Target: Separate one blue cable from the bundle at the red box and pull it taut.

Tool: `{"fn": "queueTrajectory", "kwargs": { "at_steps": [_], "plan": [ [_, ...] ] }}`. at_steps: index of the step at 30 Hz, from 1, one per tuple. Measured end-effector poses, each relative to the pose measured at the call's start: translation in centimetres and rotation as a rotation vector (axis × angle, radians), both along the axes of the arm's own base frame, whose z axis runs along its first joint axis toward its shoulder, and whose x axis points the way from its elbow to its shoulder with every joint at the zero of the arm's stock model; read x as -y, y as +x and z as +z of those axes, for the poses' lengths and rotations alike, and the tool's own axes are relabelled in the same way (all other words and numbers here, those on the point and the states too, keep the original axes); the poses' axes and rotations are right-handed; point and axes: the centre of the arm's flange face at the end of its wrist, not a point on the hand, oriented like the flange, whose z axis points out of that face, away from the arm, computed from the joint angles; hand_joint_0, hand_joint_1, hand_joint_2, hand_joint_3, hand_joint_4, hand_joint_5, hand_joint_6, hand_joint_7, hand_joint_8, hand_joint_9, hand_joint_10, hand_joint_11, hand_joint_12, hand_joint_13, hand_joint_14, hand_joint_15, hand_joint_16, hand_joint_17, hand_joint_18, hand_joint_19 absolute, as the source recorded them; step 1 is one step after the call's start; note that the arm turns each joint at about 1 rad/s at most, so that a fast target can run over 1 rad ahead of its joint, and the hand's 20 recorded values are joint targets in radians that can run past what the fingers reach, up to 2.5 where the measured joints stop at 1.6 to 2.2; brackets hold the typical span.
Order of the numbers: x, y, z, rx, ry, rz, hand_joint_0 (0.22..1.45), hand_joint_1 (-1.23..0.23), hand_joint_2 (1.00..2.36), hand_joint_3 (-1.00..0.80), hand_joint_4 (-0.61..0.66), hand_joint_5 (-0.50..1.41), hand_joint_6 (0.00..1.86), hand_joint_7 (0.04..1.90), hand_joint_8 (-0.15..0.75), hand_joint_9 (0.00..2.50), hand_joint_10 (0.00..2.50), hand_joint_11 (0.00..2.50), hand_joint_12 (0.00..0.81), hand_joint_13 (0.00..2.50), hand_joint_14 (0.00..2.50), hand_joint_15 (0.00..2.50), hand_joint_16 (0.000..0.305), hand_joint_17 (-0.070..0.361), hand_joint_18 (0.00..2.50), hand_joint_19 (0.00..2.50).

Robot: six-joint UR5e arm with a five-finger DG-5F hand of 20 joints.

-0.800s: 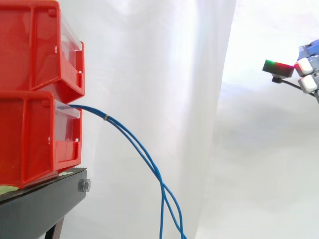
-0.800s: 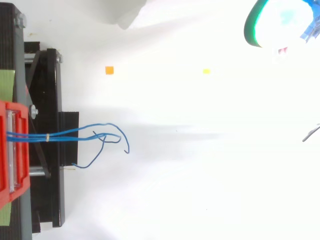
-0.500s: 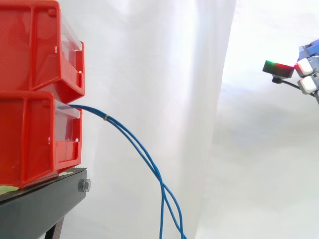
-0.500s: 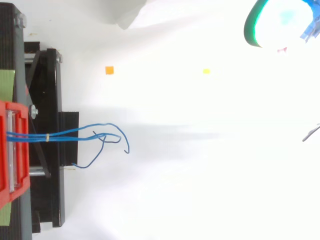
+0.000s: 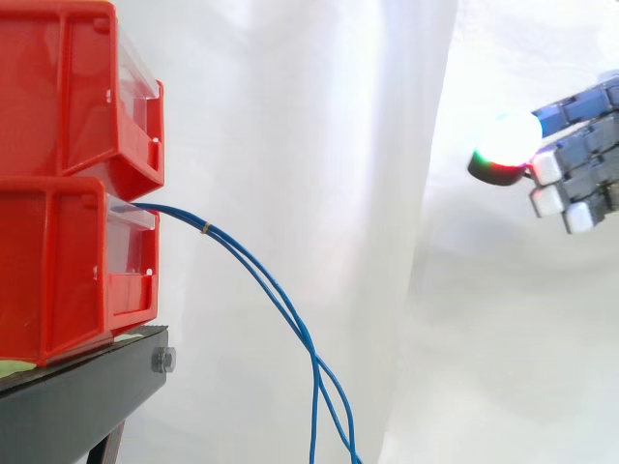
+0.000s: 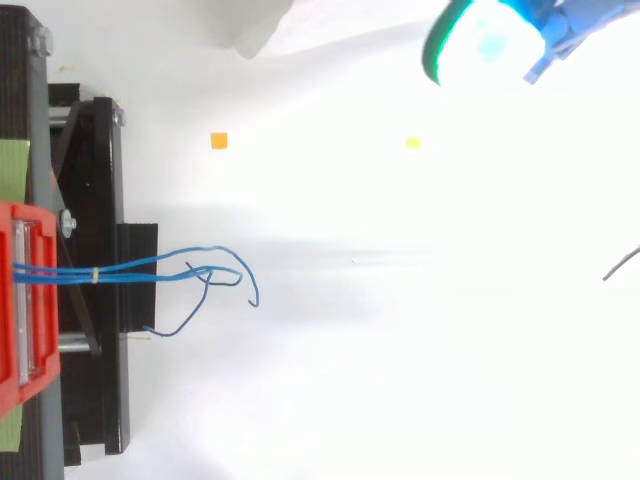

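One hand (image 5: 585, 159) was all I had, and it had just moved. A moment before, it sat high at the right side of the side view. Now it was lower and closer to the work, with a glowing pad (image 5: 505, 143) in front. Its fingers were held out loose and wide, with nothing in them. It was well apart from the blue cables (image 5: 280, 300), which had not moved at all.

The three cables came out over the front edge of the lower red bin (image 5: 58, 271). A small yellow band (image 5: 205, 229) tied them together just past that edge. Then they hung slack, down past the front edge of the black stand (image 5: 87, 396). Behind it all hung the white curtain (image 5: 319, 116).

I judged the reach had only just begun. No cable was picked out yet, and none was tight.
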Motion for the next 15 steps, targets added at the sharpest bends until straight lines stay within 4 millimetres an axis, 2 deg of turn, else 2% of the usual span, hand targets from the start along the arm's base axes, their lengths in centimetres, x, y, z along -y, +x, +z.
{"fn": "queueTrajectory", "kwargs": {
  "at_steps": [8, 15],
  "plan": [
    [-0.8, 1.5, 0.3, 0.062, -0.149, -0.043, 0.48, -0.71, 1.0, -0.5, 0.22, -0.23, 0.5, 0.76, 0.325, 0.58, 0.01, 0.47, 0.424, 0.56, 0.01, 0.33, 0.058, 0.131, 0.56, 0.5],
    [-1.7, 3.8, -1.0, 0.065, -0.224, -0.06, 0.48, -0.7, 1.0, -0.5, 0.23, -0.23, 0.5, 0.76, 0.331, 0.59, 0.01, 0.48, 0.425, 0.57, 0.01, 0.34, 0.058, 0.131, 0.57, 0.51]
  ]
}}
